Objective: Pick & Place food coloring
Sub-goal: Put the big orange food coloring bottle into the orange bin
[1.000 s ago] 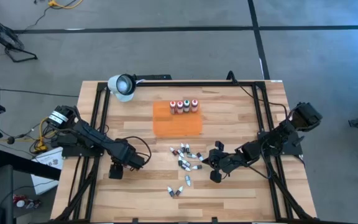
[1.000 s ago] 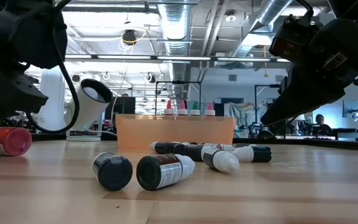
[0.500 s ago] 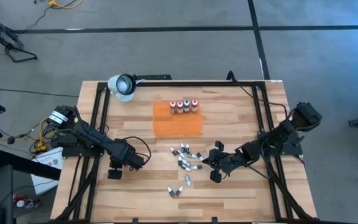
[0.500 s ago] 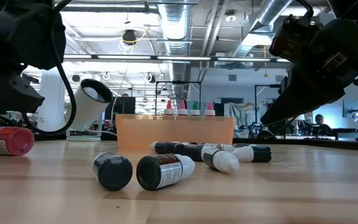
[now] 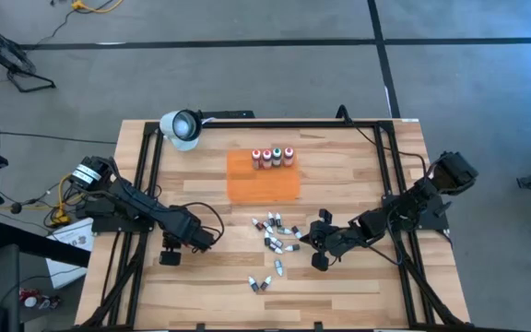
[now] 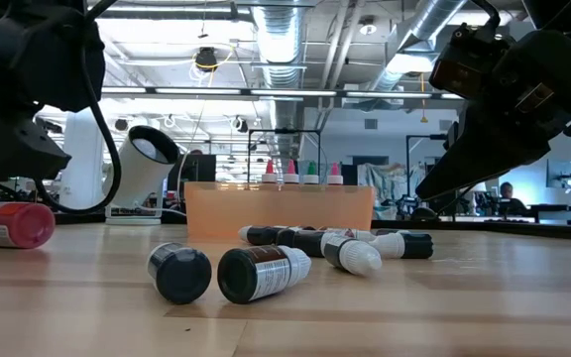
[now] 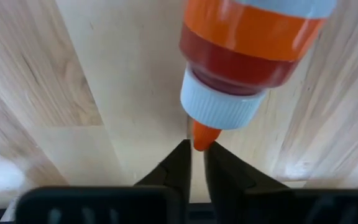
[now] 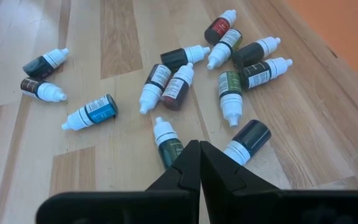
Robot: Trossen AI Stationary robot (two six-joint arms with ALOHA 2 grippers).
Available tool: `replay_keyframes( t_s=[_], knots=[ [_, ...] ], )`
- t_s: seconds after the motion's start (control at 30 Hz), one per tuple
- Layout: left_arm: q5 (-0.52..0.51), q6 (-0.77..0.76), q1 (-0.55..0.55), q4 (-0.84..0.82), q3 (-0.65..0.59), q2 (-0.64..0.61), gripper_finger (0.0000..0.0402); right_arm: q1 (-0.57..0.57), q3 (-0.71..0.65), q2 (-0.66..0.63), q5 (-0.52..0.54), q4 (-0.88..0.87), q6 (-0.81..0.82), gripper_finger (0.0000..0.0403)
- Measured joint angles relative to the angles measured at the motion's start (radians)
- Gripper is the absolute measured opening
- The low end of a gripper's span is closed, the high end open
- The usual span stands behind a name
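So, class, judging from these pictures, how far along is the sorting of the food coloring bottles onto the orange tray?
Done: four color-tipped bottles stand in a row along the orange tray's far edge. In hand: the left claw is shut at the tip of a red bottle lying on the table's left side, though a real grip isn't clear. Left: the cluster of small vials near the shut right claw, plus a few more by the front edge.

Four color-tipped bottles [image 5: 273,156] stand upright in a row along the far edge of the orange tray [image 5: 263,185]. Small vials [image 5: 276,232] lie scattered on their sides mid-table, three more [image 5: 261,282] nearer the front edge. A red bottle [image 7: 251,46] lies toward the left edge.
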Motion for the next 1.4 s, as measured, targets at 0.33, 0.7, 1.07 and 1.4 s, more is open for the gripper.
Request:
replay_keyframes(
  t_s=[0.33, 0.7, 1.07, 1.4],
  knots=[
    [-0.009, -0.003, 0.0, 0.009, 0.0, 0.0, 0.0147, 0.0, 0.0, 0.0, 0.0, 0.0, 0.0, 0.0001],
    [-0.012, 0.007, 0.0, 0.039, 0.001, 0.0, 0.0139, 0.0, 0.0, 0.0, 0.0, 0.0, 0.0, 0.0001],
    [-0.029, 0.008, 0.0, 0.037, 0.001, 0.0, 0.0053, 0.0, 0.0, 0.0, 0.0, 0.0, 0.0, 0.0001],
    [-0.03, 0.009, 0.0, -0.014, 0.005, 0.0, 0.0022, 0.0, 0.0, 0.0, 0.0, 0.0, 0.0, 0.0001]
  ],
)
